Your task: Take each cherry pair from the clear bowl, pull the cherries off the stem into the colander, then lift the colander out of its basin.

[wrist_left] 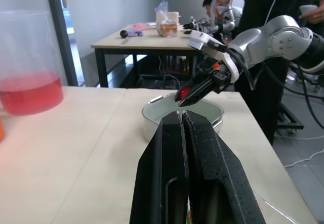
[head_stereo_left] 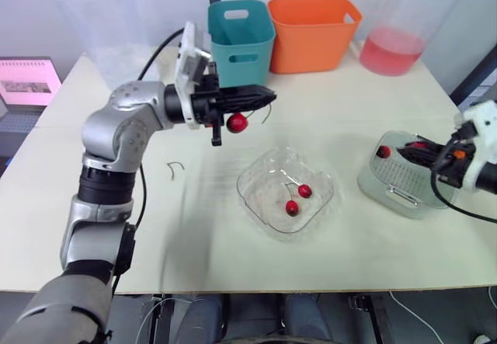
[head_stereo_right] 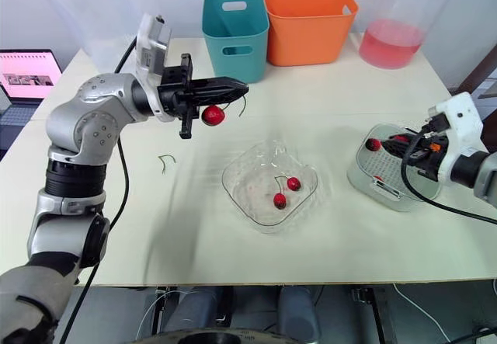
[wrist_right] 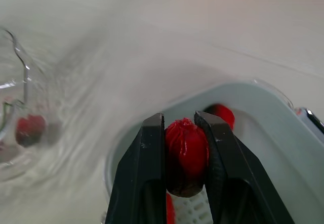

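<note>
- Our left claw (head_stereo_left: 268,95) is pinched shut on a stem (head_stereo_left: 267,116), with one cherry (head_stereo_left: 237,123) dangling beneath.
- Our right claw (wrist_right: 178,119) is clamped on a second cherry (wrist_right: 186,158) over the colander (head_stereo_left: 411,182).
- We judge the fruit soft and slick, so squeeze lightly at its middle; a cherry pair (head_stereo_left: 297,199) lies in the clear bowl (head_stereo_left: 255,179).
</note>
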`<action>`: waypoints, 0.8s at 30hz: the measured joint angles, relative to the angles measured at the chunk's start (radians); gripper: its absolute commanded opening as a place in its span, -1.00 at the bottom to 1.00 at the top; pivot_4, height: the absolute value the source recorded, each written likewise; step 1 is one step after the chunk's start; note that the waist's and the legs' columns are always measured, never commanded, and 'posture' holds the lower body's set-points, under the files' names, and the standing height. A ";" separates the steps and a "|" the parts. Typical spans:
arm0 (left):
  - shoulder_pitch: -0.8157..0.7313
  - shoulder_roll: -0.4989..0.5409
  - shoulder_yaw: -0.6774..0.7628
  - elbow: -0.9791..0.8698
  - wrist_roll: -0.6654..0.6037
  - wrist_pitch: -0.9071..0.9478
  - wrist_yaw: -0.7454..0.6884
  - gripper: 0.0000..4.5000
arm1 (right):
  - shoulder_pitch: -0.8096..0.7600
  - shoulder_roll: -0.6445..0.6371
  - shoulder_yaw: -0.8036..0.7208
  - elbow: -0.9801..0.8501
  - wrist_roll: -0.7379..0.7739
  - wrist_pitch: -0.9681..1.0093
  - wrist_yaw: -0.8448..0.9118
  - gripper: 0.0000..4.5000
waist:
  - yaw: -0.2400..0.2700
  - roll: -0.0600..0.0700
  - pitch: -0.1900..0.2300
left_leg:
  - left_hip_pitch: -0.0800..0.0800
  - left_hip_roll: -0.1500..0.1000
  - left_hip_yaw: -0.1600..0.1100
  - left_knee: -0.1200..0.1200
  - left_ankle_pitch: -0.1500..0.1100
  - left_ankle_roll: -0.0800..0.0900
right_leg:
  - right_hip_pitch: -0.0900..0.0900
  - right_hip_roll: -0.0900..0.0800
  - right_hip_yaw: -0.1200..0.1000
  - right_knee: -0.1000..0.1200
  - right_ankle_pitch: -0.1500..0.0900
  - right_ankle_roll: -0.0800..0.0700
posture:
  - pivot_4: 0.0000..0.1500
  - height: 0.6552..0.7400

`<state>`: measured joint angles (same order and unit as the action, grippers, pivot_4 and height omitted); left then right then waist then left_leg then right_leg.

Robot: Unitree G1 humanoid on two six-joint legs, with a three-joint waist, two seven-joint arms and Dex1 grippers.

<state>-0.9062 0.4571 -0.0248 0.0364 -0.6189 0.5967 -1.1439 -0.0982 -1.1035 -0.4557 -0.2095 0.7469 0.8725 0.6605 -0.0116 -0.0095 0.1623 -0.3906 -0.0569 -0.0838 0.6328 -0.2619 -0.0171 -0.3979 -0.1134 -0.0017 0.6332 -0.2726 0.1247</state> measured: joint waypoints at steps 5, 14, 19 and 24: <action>0.000 -0.006 0.000 0.001 0.007 -0.009 0.008 -1.00 | 0.011 -0.004 0.001 0.029 -0.074 -0.021 0.027 0.55 | 0.001 0.000 0.000 | 0.000 0.000 0.000 0.000 0.000 0.000 | 0.000 0.000 0.000 0.000 0.000 0.000 | 1.00 1.00; 0.000 -0.013 0.003 0.016 0.018 -0.017 0.030 -1.00 | -0.121 0.020 -0.019 0.036 -0.032 0.045 0.039 0.98 | -0.003 0.000 0.000 | 0.000 0.000 0.000 0.000 0.000 -0.001 | 0.000 0.000 0.000 0.000 0.000 0.000 | 1.00 1.00; -0.022 -0.034 0.039 0.039 -0.027 0.022 0.056 -1.00 | -0.338 0.193 -0.003 -0.096 0.240 0.199 -0.033 0.98 | -0.006 -0.001 0.000 | 0.000 0.002 -0.002 0.000 0.001 -0.002 | 0.000 0.000 0.000 0.000 0.000 0.000 | 1.00 1.00; -0.049 -0.032 0.053 0.034 -0.063 0.055 0.065 -1.00 | -0.448 0.414 0.133 -0.192 0.480 0.279 -0.193 0.98 | 0.004 0.000 0.000 | -0.001 0.000 -0.003 0.000 0.003 -0.005 | 0.000 -0.002 -0.001 -0.001 0.000 0.000 | 1.00 1.00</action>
<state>-0.9548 0.4250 0.0278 0.0706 -0.6815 0.6515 -1.0785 -0.5459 -0.6897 -0.3230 -0.4019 1.2272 1.1518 0.4676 -0.0073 -0.0100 0.1626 -0.3917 -0.0570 -0.0870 0.6326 -0.2589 -0.0223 -0.3977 -0.1151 -0.0027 0.6321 -0.2725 0.1247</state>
